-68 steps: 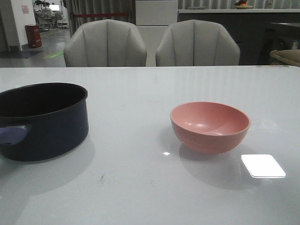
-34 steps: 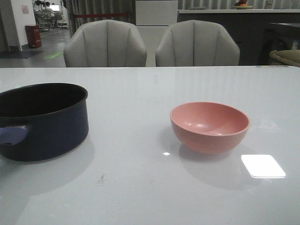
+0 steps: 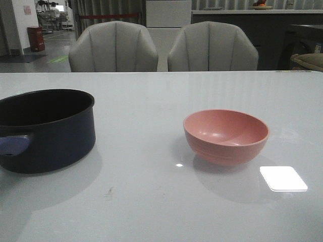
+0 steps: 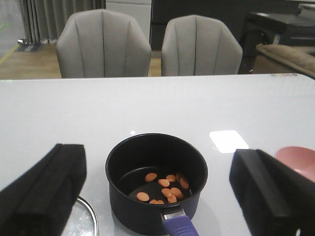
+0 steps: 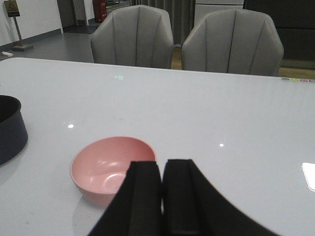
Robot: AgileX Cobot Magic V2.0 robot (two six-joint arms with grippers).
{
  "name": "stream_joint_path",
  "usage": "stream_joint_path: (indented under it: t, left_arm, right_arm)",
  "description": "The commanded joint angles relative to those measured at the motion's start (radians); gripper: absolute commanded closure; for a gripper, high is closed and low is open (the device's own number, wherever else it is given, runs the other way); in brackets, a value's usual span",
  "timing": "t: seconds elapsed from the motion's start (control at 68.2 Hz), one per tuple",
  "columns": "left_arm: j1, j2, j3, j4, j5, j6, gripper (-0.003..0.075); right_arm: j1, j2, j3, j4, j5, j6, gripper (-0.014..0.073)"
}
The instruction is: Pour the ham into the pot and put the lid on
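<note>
The dark navy pot (image 3: 48, 131) stands at the table's left, its blue handle (image 3: 12, 145) toward me. In the left wrist view the pot (image 4: 156, 182) holds several orange-pink ham slices (image 4: 165, 187). The lid's metal rim and glass (image 4: 83, 227) show beside the pot, partly hidden by a finger. My left gripper (image 4: 157, 196) is open wide and empty, above and before the pot. My right gripper (image 5: 161, 196) is shut and empty, just short of the empty pink bowl (image 5: 113, 167), which also shows in the front view (image 3: 225, 135). Neither gripper shows in the front view.
Two grey chairs (image 3: 113, 46) (image 3: 212, 46) stand behind the table's far edge. A bright light reflection (image 3: 282, 178) lies on the white tabletop right of the bowl. A dark counter runs along the back right.
</note>
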Motion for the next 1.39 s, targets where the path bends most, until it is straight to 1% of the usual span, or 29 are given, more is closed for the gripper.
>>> stream_joint_path:
  t: [0.0,0.132,0.249,0.367,0.543,0.733,0.822,0.88,0.968,1.1,1.276,1.379]
  left_arm:
    - [-0.004,0.148,-0.118,0.000,-0.031,-0.004,0.0053]
    - [-0.004,0.340,-0.212,0.005,-0.016,-0.004,0.0064]
    - [0.032,0.499,-0.304,0.000,0.060,-0.005,0.0089]
    - [0.122,0.628,-0.379,0.000,0.139,-0.006,0.0134]
    - [0.272,0.757,-0.428,0.000,0.167,0.015,0.0177]
    - [0.377,0.890,-0.492,0.000,0.280,0.023,0.0178]
    - [0.430,0.956,-0.518,-0.044,0.308,0.028,0.0178]
    - [0.456,1.005,-0.536,-0.082,0.321,0.055,0.0178]
    - [0.463,1.080,-0.568,-0.077,0.356,0.077,0.0178]
    - [0.463,1.174,-0.605,-0.057,0.364,0.077,0.0172]
    - [0.463,1.280,-0.643,-0.031,0.393,0.077,0.0089]
    - [0.463,1.335,-0.664,-0.029,0.413,0.077,0.0071]
  right_arm:
    - [-0.002,0.009,-0.027,-0.004,-0.088,-0.006,0.0429]
    - [-0.002,0.009,-0.027,-0.004,-0.088,-0.006,0.0429]
    - [-0.002,0.009,-0.027,-0.004,-0.088,-0.006,0.0429]
    - [-0.002,0.009,-0.027,-0.004,-0.088,-0.006,0.0429]
    - [-0.002,0.009,-0.027,-0.004,-0.088,-0.006,0.0429]
    - [-0.002,0.009,-0.027,-0.004,-0.088,-0.006,0.0429]
    - [-0.002,0.009,-0.027,-0.004,-0.088,-0.006,0.0429]
    - [-0.002,0.009,-0.027,-0.004,-0.088,-0.006,0.0429]
    - [-0.002,0.009,-0.027,-0.004,-0.088,-0.006,0.0429]
    - [-0.002,0.009,-0.027,-0.004,-0.088,-0.006,0.0429]
    - [-0.002,0.009,-0.027,-0.004,-0.088,-0.006,0.0429]
    - [-0.002,0.009,-0.027,-0.004,-0.088,-0.006,0.0429]
